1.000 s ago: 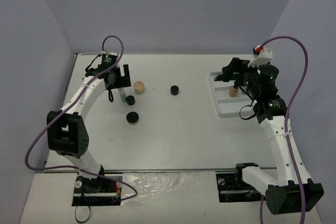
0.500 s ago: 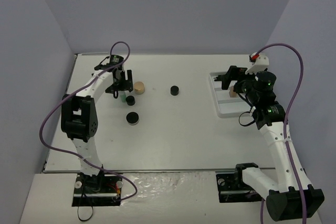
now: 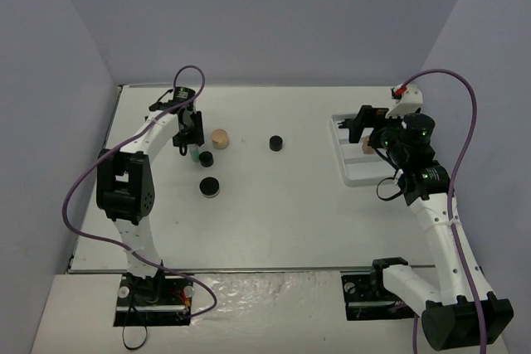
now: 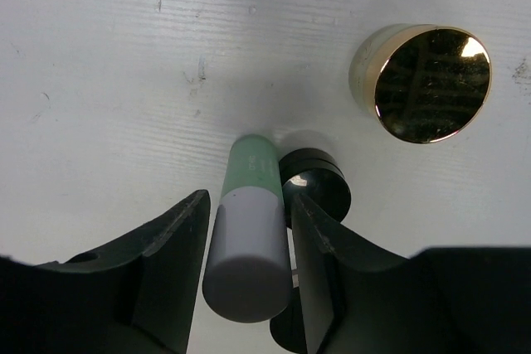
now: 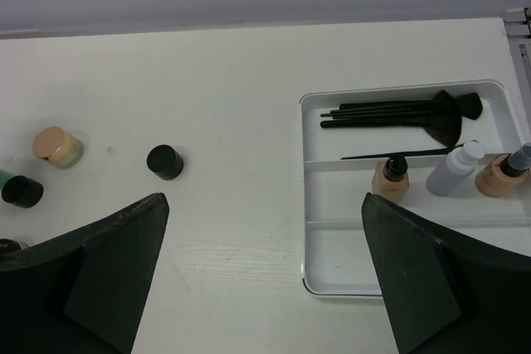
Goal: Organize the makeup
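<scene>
The green bottle (image 4: 249, 205) with a pale grey cap stands on the table, and my left gripper (image 4: 249, 198) is closed round that cap. In the top view the green bottle (image 3: 193, 155) shows just below the left gripper (image 3: 187, 140). A small black jar (image 4: 319, 184) touches the bottle's right side, and a tan jar (image 4: 423, 80) with a gold lid sits further off. My right gripper (image 5: 265, 201) hangs wide open and holds nothing, above the tray's left edge. The white tray (image 5: 332, 279) holds black brushes (image 5: 398, 113), two tan bottles (image 5: 392, 178) and a clear-grey bottle (image 5: 452, 172).
Another black jar (image 3: 275, 143) stands alone mid-table, also seen from the right wrist (image 5: 164, 162). A black jar on a white base (image 3: 210, 186) sits nearer the arms. The tray (image 3: 357, 173) lies at the right; its near compartment is bare.
The left gripper came down over the green bottle and its jaws closed from wide open onto the cap. The right arm drew back slightly, gripper still wide open.
</scene>
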`<state>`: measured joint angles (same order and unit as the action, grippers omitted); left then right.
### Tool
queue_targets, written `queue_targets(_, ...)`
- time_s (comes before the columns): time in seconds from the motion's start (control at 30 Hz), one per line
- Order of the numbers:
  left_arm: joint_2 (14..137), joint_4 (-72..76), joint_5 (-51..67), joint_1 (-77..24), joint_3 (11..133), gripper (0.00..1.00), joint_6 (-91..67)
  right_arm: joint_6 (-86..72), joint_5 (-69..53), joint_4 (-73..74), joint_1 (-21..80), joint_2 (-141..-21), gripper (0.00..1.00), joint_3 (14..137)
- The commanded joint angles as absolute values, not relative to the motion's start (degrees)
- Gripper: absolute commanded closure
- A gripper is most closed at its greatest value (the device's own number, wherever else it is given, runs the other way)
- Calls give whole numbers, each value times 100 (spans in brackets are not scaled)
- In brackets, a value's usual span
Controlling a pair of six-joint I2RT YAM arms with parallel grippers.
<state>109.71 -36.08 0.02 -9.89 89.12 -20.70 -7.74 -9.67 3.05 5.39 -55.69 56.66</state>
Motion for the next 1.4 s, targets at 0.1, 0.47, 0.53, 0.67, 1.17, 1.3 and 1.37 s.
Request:
queue_targets(0.1,10571,-3641,-13,-949,9174,90,-2115,-694,-861,-44,615,-5424,0,5647)
queue_targets(0.47,10103,-4247,154,-1227,9818,100,-1950,-691,-882,-35,673,-5320,0,5648)
queue_targets(0.53,10056,-4428,163,-1580,10078,100,-1900,-689,-917,-35,677,-5304,0,5662)
queue_targets(0.67,10117,-4549,176,-2350,10415,100,-1854,-690,-984,-31,690,-5273,0,5669)
queue_targets(1.17,11523,-4839,81,-4418,11594,100,-1721,-591,-942,118,756,-5189,0,5681)
queue_targets(1.3,11808,-4805,53,-4596,11639,100,-1734,-583,-917,196,756,-5148,0,5628)
queue_targets(1.37,11930,-4795,-11,-4658,11649,100,-1744,-589,-930,206,760,-5142,0,5605)
